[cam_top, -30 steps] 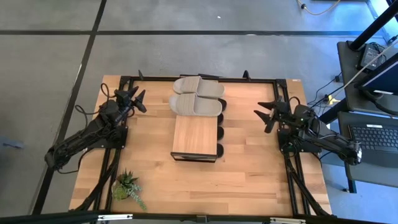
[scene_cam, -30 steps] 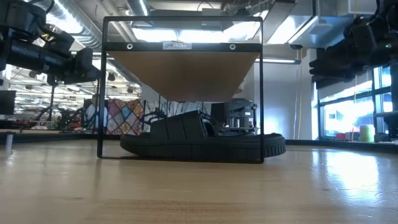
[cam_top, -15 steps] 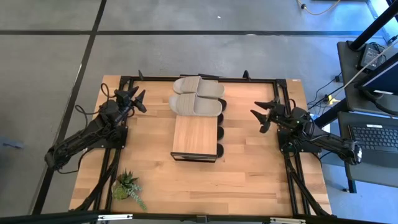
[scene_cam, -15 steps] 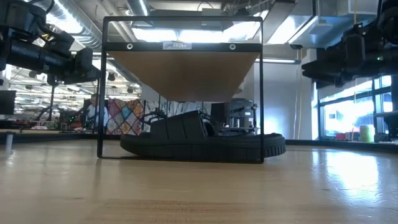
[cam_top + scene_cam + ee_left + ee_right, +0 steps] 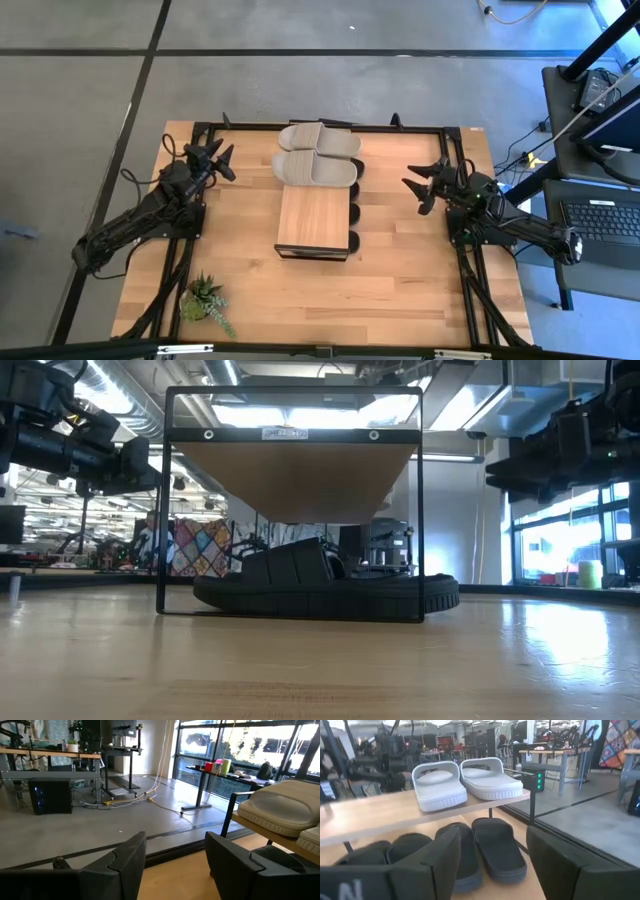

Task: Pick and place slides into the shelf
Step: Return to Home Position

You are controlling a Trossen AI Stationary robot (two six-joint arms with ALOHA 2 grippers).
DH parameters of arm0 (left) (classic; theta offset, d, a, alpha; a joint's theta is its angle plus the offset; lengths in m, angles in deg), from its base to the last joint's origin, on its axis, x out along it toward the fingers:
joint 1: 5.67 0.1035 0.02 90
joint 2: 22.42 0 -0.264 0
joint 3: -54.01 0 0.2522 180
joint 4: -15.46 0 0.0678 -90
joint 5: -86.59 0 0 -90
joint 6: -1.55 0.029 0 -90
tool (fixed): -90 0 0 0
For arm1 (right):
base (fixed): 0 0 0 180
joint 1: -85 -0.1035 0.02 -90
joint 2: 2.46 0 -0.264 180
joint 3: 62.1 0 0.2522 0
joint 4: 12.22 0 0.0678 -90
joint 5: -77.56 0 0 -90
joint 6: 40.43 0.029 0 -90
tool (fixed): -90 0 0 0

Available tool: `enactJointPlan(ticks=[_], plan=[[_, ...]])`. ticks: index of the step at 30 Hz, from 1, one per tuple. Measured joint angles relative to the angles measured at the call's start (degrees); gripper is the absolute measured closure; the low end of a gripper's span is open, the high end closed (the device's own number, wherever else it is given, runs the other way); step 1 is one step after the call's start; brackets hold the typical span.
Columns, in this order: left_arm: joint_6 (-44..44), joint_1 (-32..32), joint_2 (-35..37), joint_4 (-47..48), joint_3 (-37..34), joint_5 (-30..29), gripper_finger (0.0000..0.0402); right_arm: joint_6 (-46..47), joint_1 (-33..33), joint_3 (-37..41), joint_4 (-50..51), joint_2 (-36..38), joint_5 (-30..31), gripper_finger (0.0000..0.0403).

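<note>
Between the left gripper [image 5: 212, 152] and right gripper [image 5: 420, 187], both parted, slides [image 5: 318, 168] rest in the shelf [image 5: 312, 215], untouched.

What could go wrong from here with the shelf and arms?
The beige slides reach the edge of the shelf on the right arm's side; a knock could tip them off. The black slides poke out below, and the open right gripper is nearest, so a low swing might catch them. The left gripper waits open, left of it.
</note>
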Motion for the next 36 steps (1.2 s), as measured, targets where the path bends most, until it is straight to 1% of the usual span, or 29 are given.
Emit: enactJointPlan(ticks=[5,7,36], plan=[[0.0,0.0,0.0,0.0,0.0,0.0,0.0207,7.3,0.0,0.0,0.0,0.0,0.0,0.0178],[0.0,0.0,0.0,0.0,0.0,0.0,0.0207,8.8,0.0,0.0,0.0,0.0,0.0,0.0178],[0.0,0.0,0.0,0.0,0.0,0.0,0.0207,8.5,0.0,-0.1,0.0,0.0,0.0,0.0178]])
